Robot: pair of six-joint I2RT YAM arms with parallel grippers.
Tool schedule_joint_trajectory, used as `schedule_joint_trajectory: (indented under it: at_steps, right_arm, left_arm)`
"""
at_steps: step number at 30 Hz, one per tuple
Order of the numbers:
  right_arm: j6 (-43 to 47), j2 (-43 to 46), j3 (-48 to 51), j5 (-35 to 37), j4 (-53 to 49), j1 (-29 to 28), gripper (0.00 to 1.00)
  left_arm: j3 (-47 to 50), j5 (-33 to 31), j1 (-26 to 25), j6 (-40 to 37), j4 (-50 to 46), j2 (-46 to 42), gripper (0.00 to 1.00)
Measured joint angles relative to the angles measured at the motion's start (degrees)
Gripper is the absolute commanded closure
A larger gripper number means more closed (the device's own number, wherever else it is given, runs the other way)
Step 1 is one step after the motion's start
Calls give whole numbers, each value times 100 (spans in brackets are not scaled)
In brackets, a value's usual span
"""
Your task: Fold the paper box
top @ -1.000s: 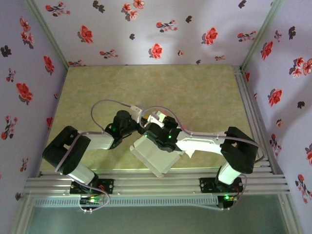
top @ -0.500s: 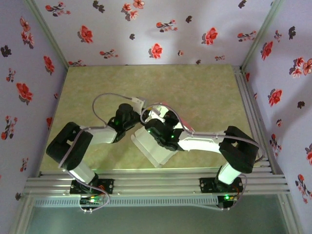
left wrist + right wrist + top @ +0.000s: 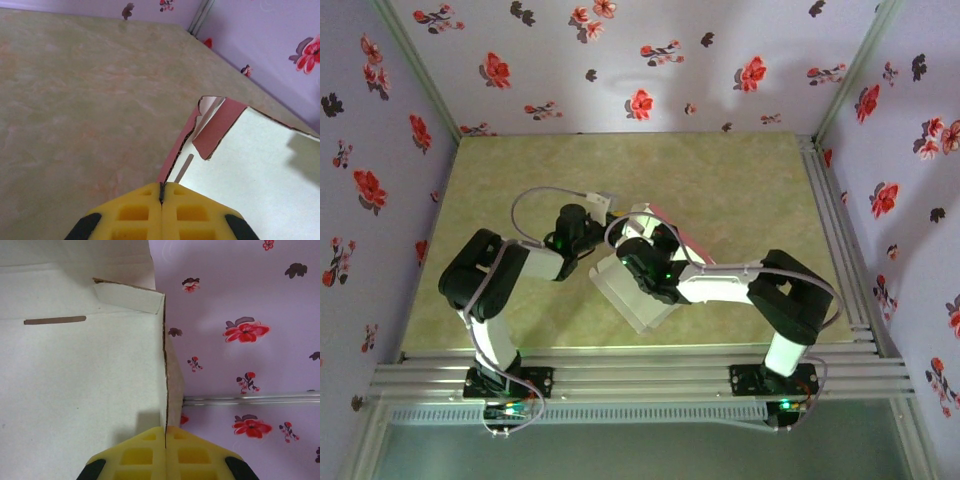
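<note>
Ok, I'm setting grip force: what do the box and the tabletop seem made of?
The paper box: thin matte card, grey-white one face, salmon pink the other; its ragged brownish cut edges suggest paperboard. The table: smooth marbled yellow-green surface, probably vinyl or laminate; the look leaves it open.

Loads of open room on the mottled green-beige tabletop (image 3: 720,180) from 10 round to 2 o'clock, right up to the lilac flower-print walls (image 3: 620,70). Dead centre is jammed: the pale grey-white and pink card box (image 3: 638,308) sits there, with the black-and-white left arm (image 3: 510,272) reaching in from 8 and the black-and-white right arm (image 3: 740,285) from 4. Silver aluminium rails (image 3: 826,220) line the 3 and 6 o'clock edges.
</note>
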State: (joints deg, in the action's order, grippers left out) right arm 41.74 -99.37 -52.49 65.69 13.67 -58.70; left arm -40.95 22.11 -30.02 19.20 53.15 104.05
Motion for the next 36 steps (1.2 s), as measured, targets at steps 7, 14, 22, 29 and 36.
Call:
schedule_joint_trajectory:
  at_steps: [7,14,22,29,36]
  right_arm:
    - [702,-516,-190,151,734,9,100]
    - [1113,-675,-249,310,1097,4,100]
    - [1152,-675,-280,319,1038,-160,97]
    - [627,-647,-352,328,597,-234,90]
    - [-562,-256,-568,164,-833,-256,84]
  left_arm:
    - [343,61,173,245,863,243,94]
    - [382,66,197,297,1185,302,94]
    - [748,39,229,295,1554,302,95]
    - [911,37,234,293,1797,289,97]
    - [1110,-7,243,291,1812,109,98]
